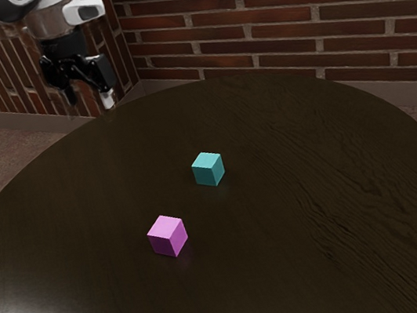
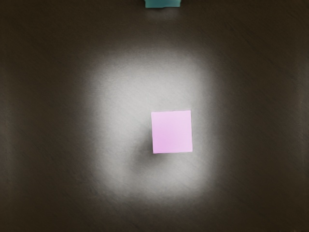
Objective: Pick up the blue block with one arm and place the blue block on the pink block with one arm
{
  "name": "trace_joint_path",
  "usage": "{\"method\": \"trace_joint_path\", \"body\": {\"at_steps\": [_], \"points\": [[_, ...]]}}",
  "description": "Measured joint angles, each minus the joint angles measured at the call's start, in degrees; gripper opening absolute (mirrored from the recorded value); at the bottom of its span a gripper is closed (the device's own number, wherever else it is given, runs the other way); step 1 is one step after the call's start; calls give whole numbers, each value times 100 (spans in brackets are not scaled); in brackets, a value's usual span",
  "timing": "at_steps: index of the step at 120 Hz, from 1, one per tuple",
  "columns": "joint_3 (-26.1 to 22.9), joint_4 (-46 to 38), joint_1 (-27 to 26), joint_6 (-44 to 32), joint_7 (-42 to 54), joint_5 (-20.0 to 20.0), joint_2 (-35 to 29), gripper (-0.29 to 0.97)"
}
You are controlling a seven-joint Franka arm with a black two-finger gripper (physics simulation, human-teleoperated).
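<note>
1. The fingers (image 1: 107, 98) of the gripper (image 1: 89, 96) stand apart, released, with nothing between them. They point down and hang high over the far edge of the table (image 1: 336, 208), at the exterior view's upper left.
2. The blue block (image 1: 208, 168) sits flat on the table near its middle. It is well apart from the fingers, lower and toward the exterior view's right of them.
3. The pink block (image 1: 167, 235) also rests on the table, near the blue block but not touching it. It lies nearer the camera and toward the exterior view's left. Both blocks are upright on one face, each with a corner turned toward the camera.
4. The exterior view gives the arm, the spread of the fingers, and both blocks whole.
5. The wrist view looks straight down on the pink block (image 2: 172, 131), seen as a plain square top face in a pale patch of light on the dark wood (image 2: 58, 193).
6. In the wrist view the blue block (image 2: 163, 3) is a thin strip cut by the frame, beyond the pink block.
7. Around the table are a red brick wall (image 1: 288, 9) behind and a brown floor (image 1: 2, 157) at the side. A soft glare lies on the table's near edge at the exterior view's lower left.
</note>
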State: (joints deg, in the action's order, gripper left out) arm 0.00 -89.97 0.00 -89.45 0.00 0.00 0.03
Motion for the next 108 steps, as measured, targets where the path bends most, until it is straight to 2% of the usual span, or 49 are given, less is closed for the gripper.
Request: {"method": "trace_joint_path", "body": {"at_steps": [2, 4, 8, 13, 21, 41, 48, 55, 63, 72, 77, 94, 108], "points": [[982, 293, -970, 100, 136, -38, 131, 68], [1702, 510, -1655, 192, 269, -71, 228, 68], [2621, 787, -2475, 355, 523, -126, 351, 68], [3199, 961, -2902, 524, 823, -180, 429, 68], [3554, 1067, -3009, 733, 1262, -240, 478, 68], [3634, 1278, -3053, 1050, 2149, -230, 459, 68], [3319, 1858, -3139, 1231, 2345, -25, 117, 68], [2865, 2176, -3036, 1365, 2477, 112, 46, 68], [2646, 2287, -3051, 1467, 2585, 201, 500, 68], [2549, 2304, -3898, 1450, 2636, 245, 1142, 68], [2534, 2306, -4130, 1381, 2658, 230, 1527, 68], [2540, 2311, -3815, 956, 2722, -17, 2398, 68], [2544, 2294, -3718, 627, 2765, -113, 2675, 68]]}}
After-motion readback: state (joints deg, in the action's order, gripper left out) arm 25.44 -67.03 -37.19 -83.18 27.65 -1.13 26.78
